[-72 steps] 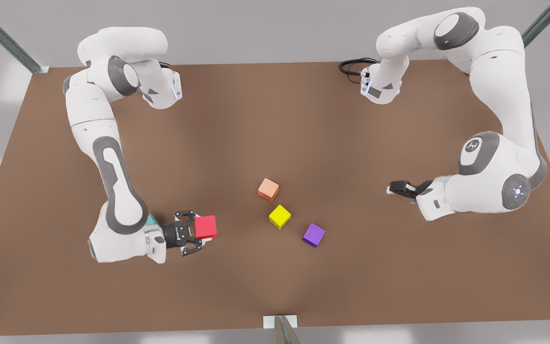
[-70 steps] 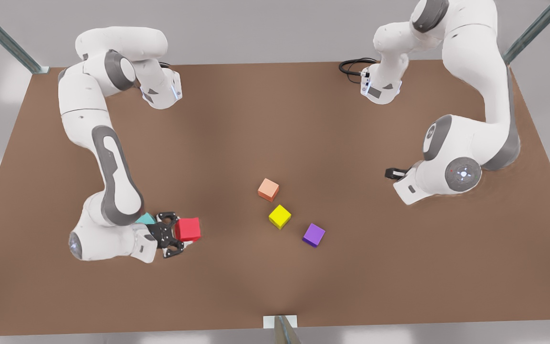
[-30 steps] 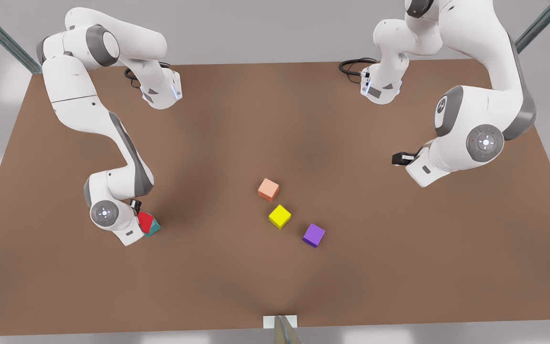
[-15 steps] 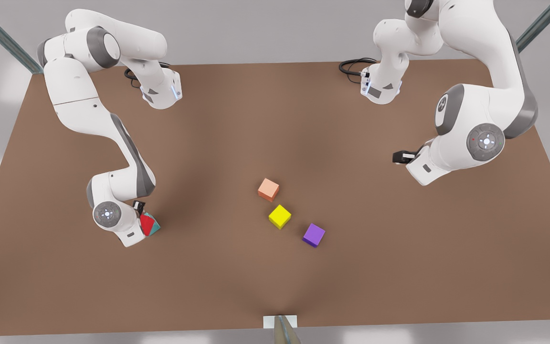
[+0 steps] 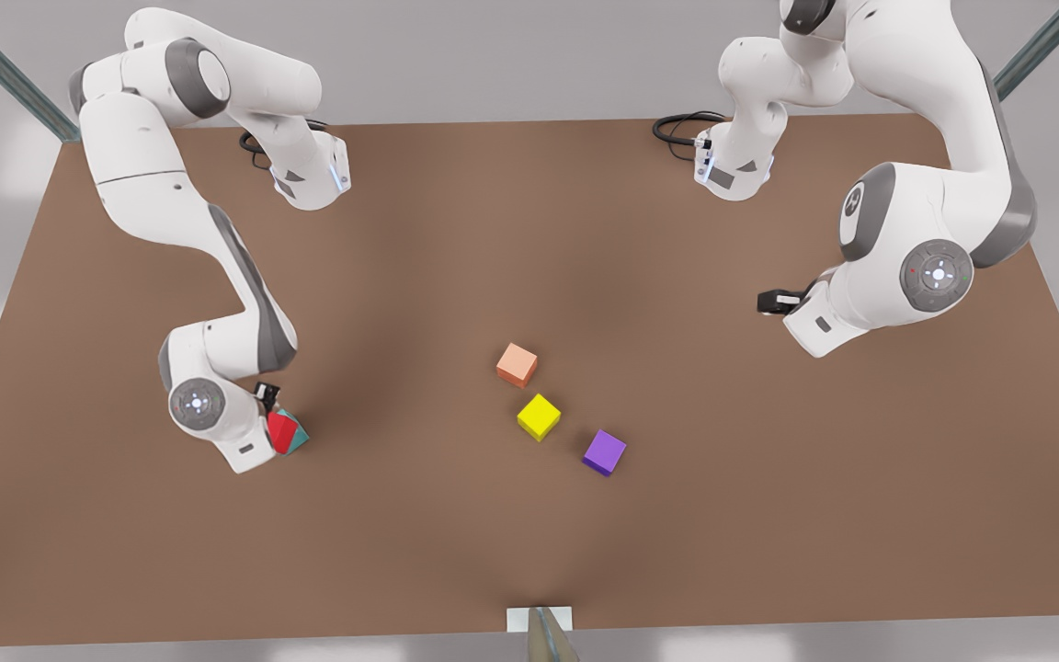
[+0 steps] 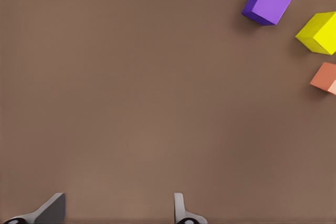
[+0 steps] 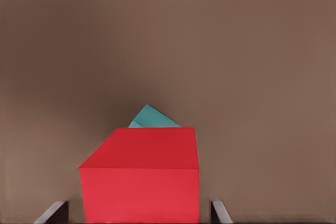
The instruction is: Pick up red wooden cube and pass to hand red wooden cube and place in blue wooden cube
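The right gripper sits low at the front view's left. Its jaws stand open around the red wooden cube over the blue wooden cube. Next: back away gently. The left gripper waits, jaws apart.

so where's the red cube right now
The red cube sits at the front view's left, between the right gripper's fingers, over the teal cube, far from the other cubes.

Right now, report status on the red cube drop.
Right gripper at the red wooden cube. It sits over blue wooden cube, contact unclear. Left gripper open, empty, waiting at front view's right. Orange cube, yellow cube, purple cube well aside.
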